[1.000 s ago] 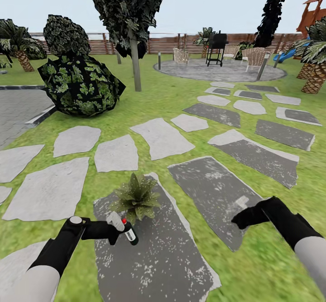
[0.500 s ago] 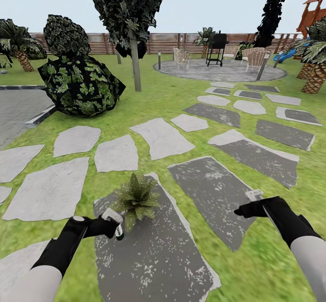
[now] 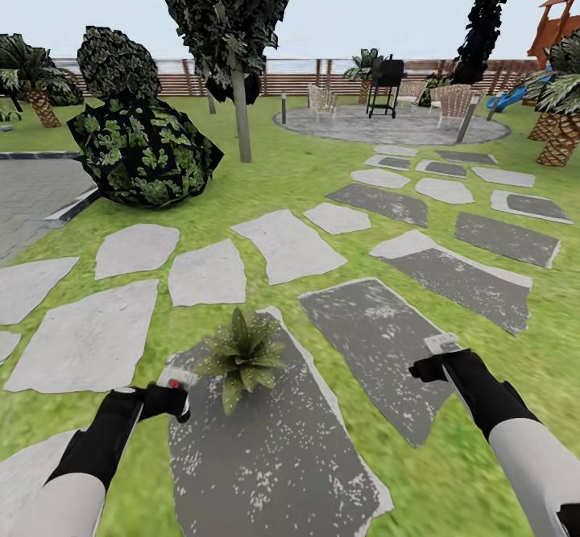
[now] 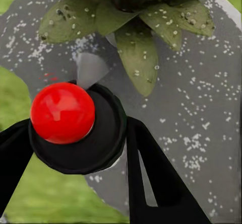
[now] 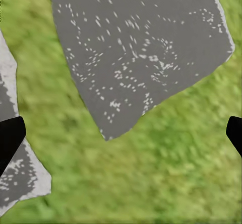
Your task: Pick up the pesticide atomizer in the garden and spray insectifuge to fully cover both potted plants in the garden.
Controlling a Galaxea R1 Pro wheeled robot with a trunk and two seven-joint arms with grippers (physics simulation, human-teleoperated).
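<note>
Spray bottle (image 4: pixel 75 128) clamped in your L gripper (image 3: pixel 171 398), nozzle end-on w/ red tip, just beside potted plant (image 3: pixel 242 353) on dark slab (image 3: pixel 274 456), your R gripper (image 3: pixel 435 360) spread apart over grass (image 5: pixel 166 158).

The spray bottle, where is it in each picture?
Head view: spray bottle low on the left, held in the left gripper, beside the potted plant.
Left wrist view: its red-capped end sits between the black fingers, with leaves beyond.
Right wrist view: grass and stones here.
Shared landmark: the dark speckled stone under the plant.
</note>
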